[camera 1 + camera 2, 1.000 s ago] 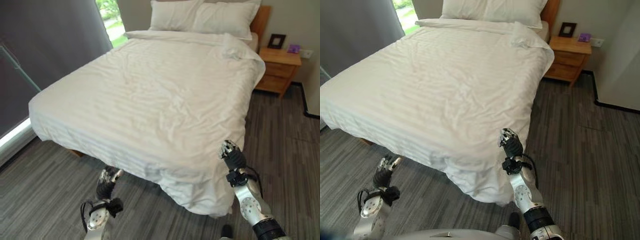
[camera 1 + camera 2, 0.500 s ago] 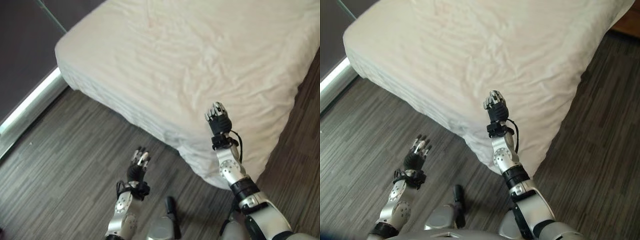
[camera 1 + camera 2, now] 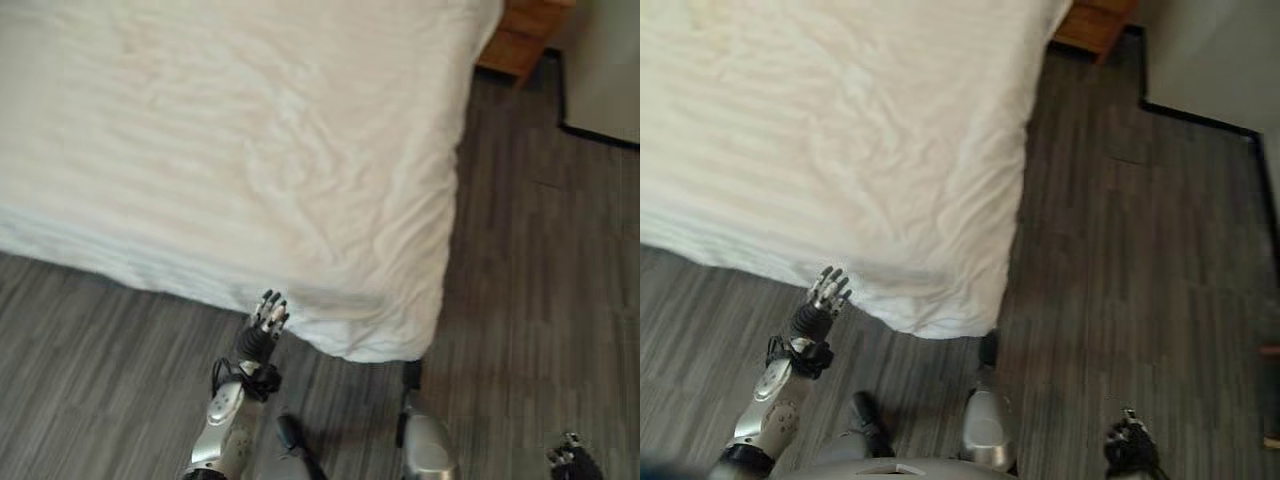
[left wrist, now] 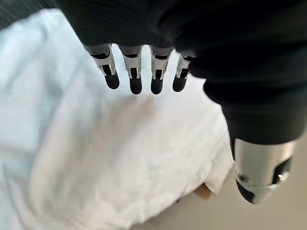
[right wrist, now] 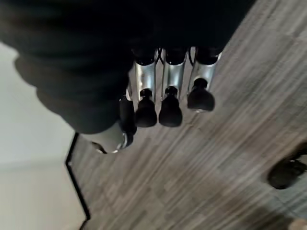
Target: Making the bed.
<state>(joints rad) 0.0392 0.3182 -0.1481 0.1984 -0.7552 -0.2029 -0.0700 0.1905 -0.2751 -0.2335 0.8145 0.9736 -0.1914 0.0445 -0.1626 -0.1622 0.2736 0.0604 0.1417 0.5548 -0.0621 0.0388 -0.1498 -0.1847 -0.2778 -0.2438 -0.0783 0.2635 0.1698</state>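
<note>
A bed with a white duvet (image 3: 220, 150) takes up the upper left, its creased near corner (image 3: 940, 310) hanging toward the floor. My left hand (image 3: 265, 322) is raised just below the hanging duvet edge, left of that corner. Its fingers (image 4: 135, 76) are straight and open, with the white cloth just beyond them and nothing held. My right hand (image 3: 1128, 447) hangs low over the wood floor at the lower right, well away from the bed. Its fingers (image 5: 169, 100) are relaxed and hold nothing.
Grey wood-plank floor (image 3: 530, 270) runs along the bed's right side and foot. A wooden nightstand (image 3: 520, 40) stands by the bed's far right corner. A pale wall with a black baseboard (image 3: 1200, 120) closes off the far right.
The camera has swung right and down. My right hand has left the duvet corner and dropped low over the floor at the right. My left hand now reaches up to the hanging edge.
</note>
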